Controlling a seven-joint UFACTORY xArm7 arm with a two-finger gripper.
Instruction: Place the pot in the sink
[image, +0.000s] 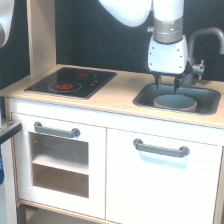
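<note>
The pot (175, 103), light blue-grey with a tan rim band, sits upright inside the sink (145, 96), a grey basin recessed in the light wood countertop at the exterior view's right. My gripper (167, 86) hangs straight down over the pot's far rim, its two dark fingers (160, 83) spread apart and holding nothing. The fingertips are just above or at the rim; I cannot tell whether they touch it.
A grey faucet (205, 40) arches over the sink's back right. A black stovetop with red rings (72, 81) lies on the countertop's left. A wooden post (41, 35) rises at the back left. Cabinet doors with grey handles (161, 148) are below.
</note>
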